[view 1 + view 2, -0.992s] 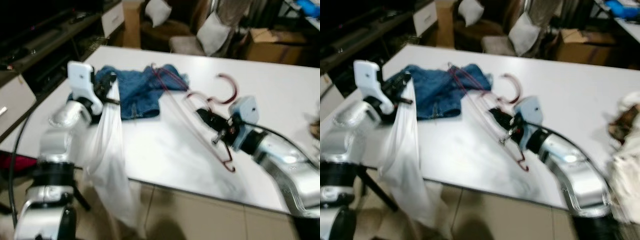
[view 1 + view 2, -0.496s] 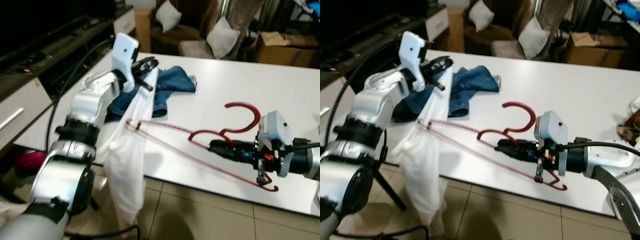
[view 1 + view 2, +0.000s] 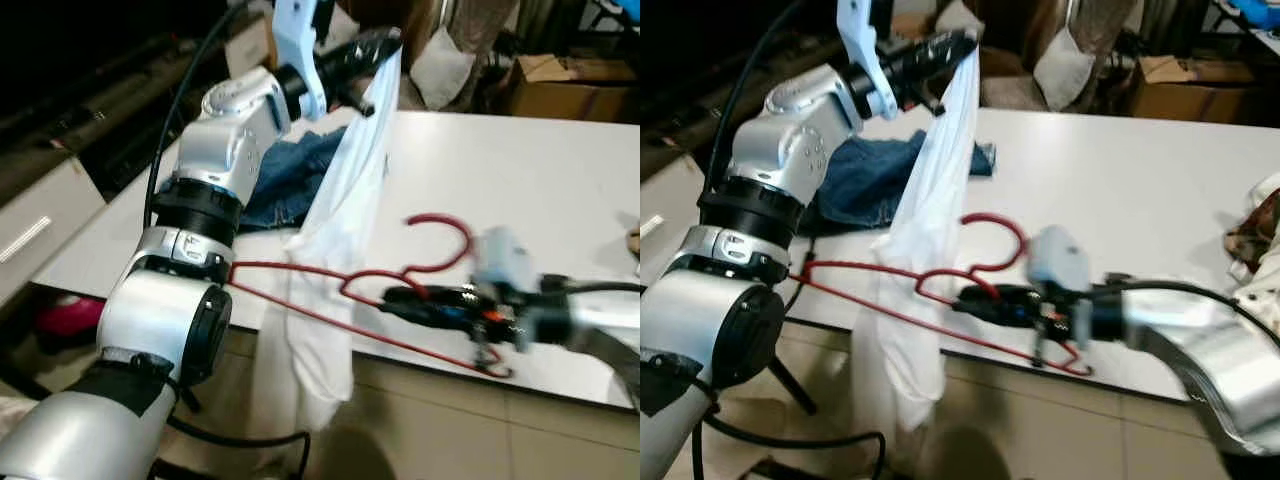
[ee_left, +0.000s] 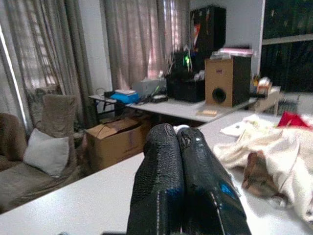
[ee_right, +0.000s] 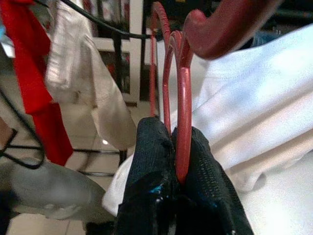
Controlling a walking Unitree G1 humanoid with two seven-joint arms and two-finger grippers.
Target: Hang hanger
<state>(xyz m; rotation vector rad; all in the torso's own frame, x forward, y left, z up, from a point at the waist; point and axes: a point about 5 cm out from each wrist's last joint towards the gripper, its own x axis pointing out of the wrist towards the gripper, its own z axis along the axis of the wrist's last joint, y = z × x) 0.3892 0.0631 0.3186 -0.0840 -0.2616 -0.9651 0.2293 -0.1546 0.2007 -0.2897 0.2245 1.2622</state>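
We see the left gripper (image 3: 372, 42) raised high, pinching a white shirt (image 3: 330, 260) that hangs below it. The right gripper (image 3: 400, 298) reaches level across the tabletop (image 3: 540, 180) edge, clamping the red hanger (image 3: 330, 290) against the shirt.

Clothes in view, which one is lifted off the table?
The white garment, hanging from the left gripper; the blue jeans lie flat on the table.

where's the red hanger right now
The red hanger is clamped in the right gripper at the table's near edge, passing in front of the hanging white garment.
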